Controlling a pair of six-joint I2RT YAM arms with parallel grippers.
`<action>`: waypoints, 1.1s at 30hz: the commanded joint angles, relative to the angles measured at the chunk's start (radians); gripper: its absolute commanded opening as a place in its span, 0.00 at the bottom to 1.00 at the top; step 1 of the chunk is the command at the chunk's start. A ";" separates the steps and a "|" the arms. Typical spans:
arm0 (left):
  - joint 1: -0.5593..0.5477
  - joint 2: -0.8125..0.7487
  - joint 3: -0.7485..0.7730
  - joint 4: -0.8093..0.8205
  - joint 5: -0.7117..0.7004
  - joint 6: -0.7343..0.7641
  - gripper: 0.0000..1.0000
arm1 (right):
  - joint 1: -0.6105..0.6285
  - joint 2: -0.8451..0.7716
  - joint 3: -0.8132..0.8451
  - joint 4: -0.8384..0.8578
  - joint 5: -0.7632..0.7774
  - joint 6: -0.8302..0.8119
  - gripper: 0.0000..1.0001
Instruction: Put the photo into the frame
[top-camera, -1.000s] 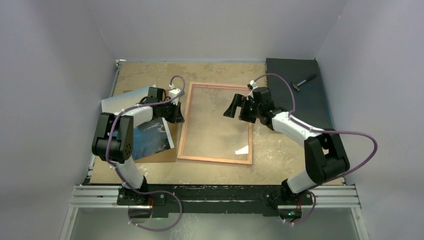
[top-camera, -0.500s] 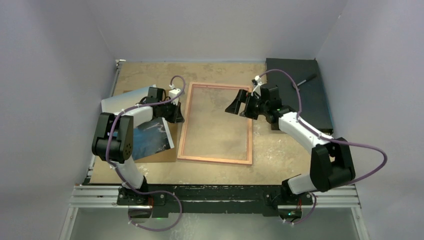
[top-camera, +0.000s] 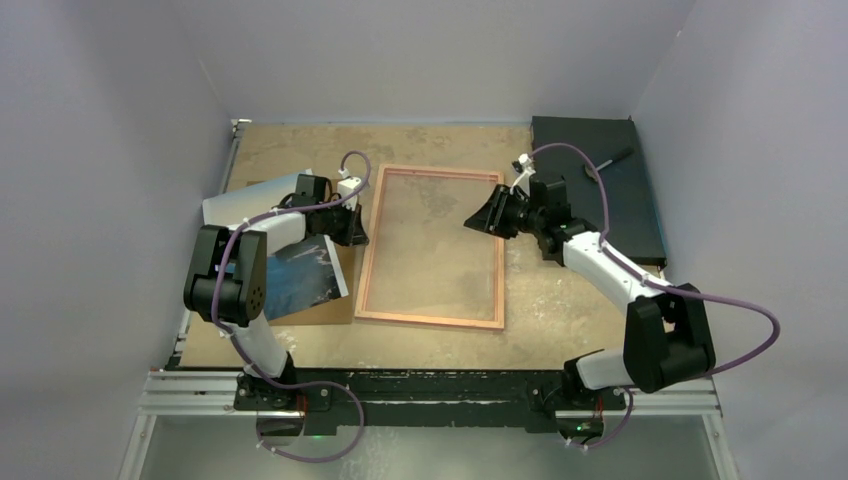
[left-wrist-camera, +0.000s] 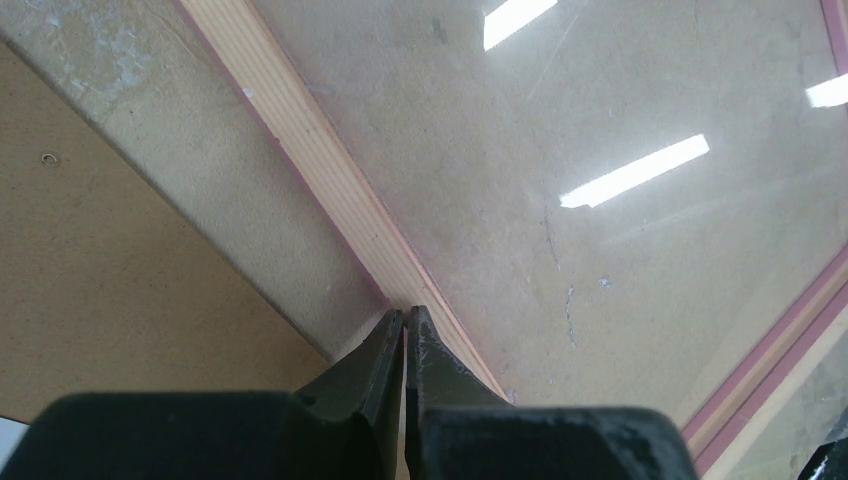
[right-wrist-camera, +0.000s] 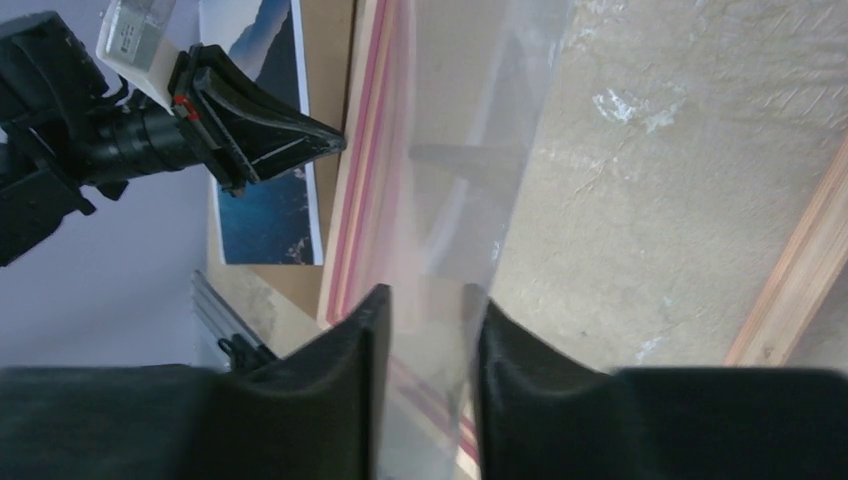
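The frame (top-camera: 430, 320) lies flat mid-table, pale wood side up, with its clear pane reflecting lights. The photo (top-camera: 300, 275), blue with a white border, rests on a brown backing board (top-camera: 335, 308) to the frame's left. My left gripper (top-camera: 355, 232) is shut on nothing, its tips (left-wrist-camera: 407, 312) at the outer edge of the frame's left rim (left-wrist-camera: 330, 170). My right gripper (top-camera: 474, 220) hovers over the frame just inside the right rim. Its jaws (right-wrist-camera: 430, 295) stand partly apart with the clear pane's raised edge in the gap. The photo (right-wrist-camera: 270, 200) shows far left there.
A black mat (top-camera: 600, 200) with a small hammer-like tool (top-camera: 610, 160) lies at the back right. A pale sheet (top-camera: 240, 205) sits under the left arm. The metal rail (top-camera: 430, 390) runs along the near edge. Walls close in on both sides.
My right gripper has risen a little, and its jaws have narrowed from wide open. The left arm, frame and photo have not moved.
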 joint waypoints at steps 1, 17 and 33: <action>-0.002 0.036 -0.041 -0.114 -0.050 0.053 0.00 | -0.002 -0.015 -0.023 0.065 -0.062 0.044 0.26; -0.001 0.039 -0.046 -0.119 -0.049 0.062 0.00 | -0.020 -0.023 -0.054 0.174 -0.217 0.164 0.00; 0.023 0.037 -0.044 -0.140 -0.027 0.073 0.00 | 0.002 -0.097 -0.059 0.263 -0.188 0.301 0.00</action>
